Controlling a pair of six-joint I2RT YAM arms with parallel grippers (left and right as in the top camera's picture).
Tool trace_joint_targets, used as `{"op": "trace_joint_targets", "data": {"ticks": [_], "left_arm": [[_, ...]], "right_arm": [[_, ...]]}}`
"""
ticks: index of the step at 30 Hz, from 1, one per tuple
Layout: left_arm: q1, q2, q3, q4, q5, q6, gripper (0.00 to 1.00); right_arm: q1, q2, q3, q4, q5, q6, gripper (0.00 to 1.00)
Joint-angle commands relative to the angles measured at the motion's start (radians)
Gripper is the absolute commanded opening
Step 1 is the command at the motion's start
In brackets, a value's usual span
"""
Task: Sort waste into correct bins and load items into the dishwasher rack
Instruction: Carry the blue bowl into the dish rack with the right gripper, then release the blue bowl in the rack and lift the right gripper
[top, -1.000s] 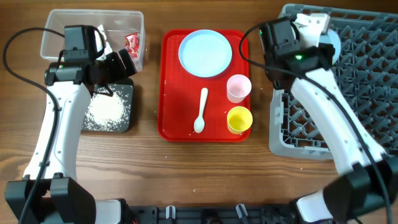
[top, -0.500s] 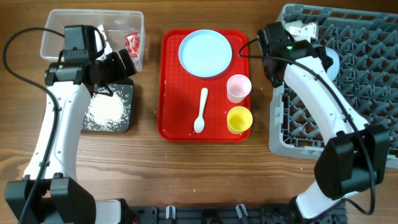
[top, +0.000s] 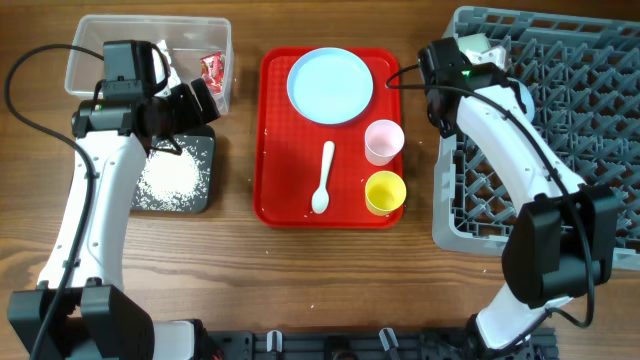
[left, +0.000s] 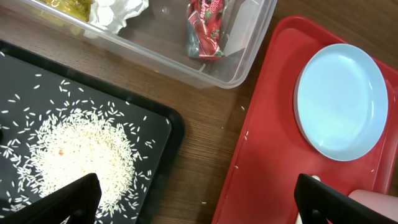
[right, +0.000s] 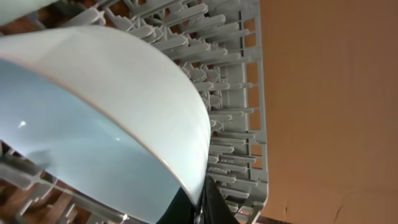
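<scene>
My right gripper (right: 202, 202) is shut on the rim of a light-blue bowl (right: 93, 124), which it holds tilted over the pegs of the grey dishwasher rack (right: 233, 124) near the rack's far-left corner (top: 470, 30). My left gripper (left: 199, 205) hangs open and empty over bare wood between the black tray (left: 168, 124) of rice grains (left: 81, 149) and the red tray (left: 267, 155). The clear tub (left: 249, 50) holds a red wrapper (left: 205, 28), a white tissue (left: 118, 9) and a yellow wrapper (left: 68, 6). On the red tray lie the blue plate (top: 330, 85), white spoon (top: 322, 180), pink cup (top: 384, 140) and yellow cup (top: 385, 192).
The rack (top: 560, 140) fills the table's right side and the right arm (top: 500, 130) crosses its left edge. Stray rice grains dot the red tray (top: 275, 130) and the wood beside it. The left arm (top: 95, 200) runs along the table's left side.
The right arm has lowered its gripper over the rack's far-left corner, carrying the bowl with it. The left arm and everything on the red tray have stayed put.
</scene>
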Motion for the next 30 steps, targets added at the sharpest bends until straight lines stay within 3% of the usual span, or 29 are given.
{"op": "trace_joint_targets", "data": {"ticks": [1,2,8,11,18,20,22,25,26,28,30], "left_arm": [[0.005,0.000,0.016,0.000,0.013,-0.009,1.00],[0.005,0.000,0.016,0.000,0.013,-0.009,1.00],[0.005,0.000,0.016,0.000,0.013,-0.008,1.00],[0.005,0.000,0.016,0.000,0.013,-0.009,1.00],[0.005,0.000,0.016,0.000,0.013,-0.009,1.00],[0.005,0.000,0.016,0.000,0.013,-0.009,1.00],[0.005,0.000,0.016,0.000,0.013,-0.008,1.00],[0.005,0.000,0.016,0.000,0.013,-0.009,1.00],[0.005,0.000,0.016,0.000,0.013,-0.009,1.00],[0.005,0.000,0.016,0.000,0.013,-0.009,1.00],[0.005,0.000,0.016,0.000,0.013,-0.009,1.00]], "right_arm": [[0.009,0.018,-0.011,-0.031,-0.268,-0.011,0.10],[0.009,0.018,-0.011,-0.050,-0.332,-0.060,0.24],[0.018,0.017,-0.011,-0.120,-0.452,-0.094,0.45],[0.040,0.017,-0.009,-0.126,-0.455,-0.092,0.68],[0.041,-0.039,0.098,-0.145,-0.472,-0.090,0.80],[0.041,-0.081,0.153,-0.156,-0.588,-0.090,0.80],[0.041,-0.108,0.169,-0.149,-0.781,-0.068,0.69],[0.041,-0.096,0.141,-0.145,-0.909,0.019,0.38],[0.041,-0.090,0.118,-0.143,-0.909,0.040,0.22],[0.047,-0.089,0.062,-0.130,-0.917,0.095,0.08],[0.066,-0.089,0.020,-0.094,-0.964,0.096,0.04]]}}
